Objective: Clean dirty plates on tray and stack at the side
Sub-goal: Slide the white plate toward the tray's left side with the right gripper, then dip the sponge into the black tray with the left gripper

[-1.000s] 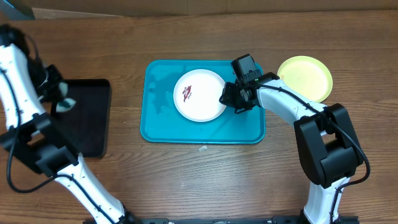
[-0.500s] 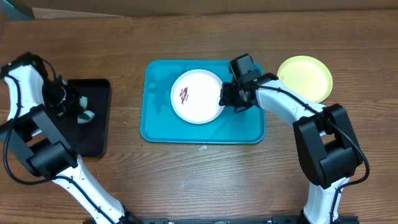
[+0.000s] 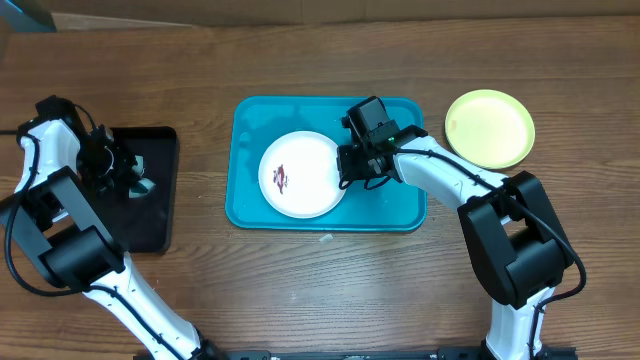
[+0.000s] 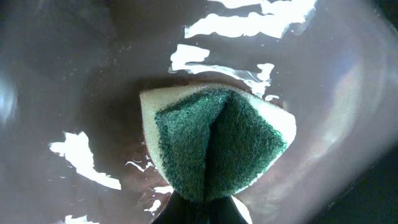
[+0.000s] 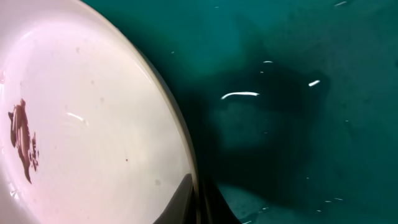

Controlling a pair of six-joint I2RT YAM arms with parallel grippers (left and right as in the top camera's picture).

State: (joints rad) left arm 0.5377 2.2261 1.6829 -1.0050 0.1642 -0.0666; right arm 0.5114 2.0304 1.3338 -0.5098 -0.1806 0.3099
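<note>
The right end effector (image 3: 347,167) is clamped shut on a thin edge of the white plate (image 3: 303,175). The rest of the plate lies out beyond its fingertips on the turquoise tray (image 3: 400,205), with the dark-red smear (image 3: 282,178) on the half farthest from the grip. That pinch is the main worry. It takes only the rim, so a push on the far side could pivot the plate, pull it out of the fingers, or send it skating over the slick tray floor. Whether the gripped edge is raised off the tray I cannot tell. The left end effector (image 3: 130,178) is closed on a folded sponge (image 4: 214,146), green scouring face outward. It is down on the black tray (image 3: 150,225), whose surface glints as if wet. The white plate is well apart from it, across bare bench (image 3: 300,290). A sodden sponge could drip during the crossing, and the fold could spring loose if the grip slackens. Scrubbing close to the right fingers risks the two arms knocking together. The yellow-green plate (image 3: 490,127) sits back behind the right end effector, off the tray and beside its arm, where a swing could nudge it.
</note>
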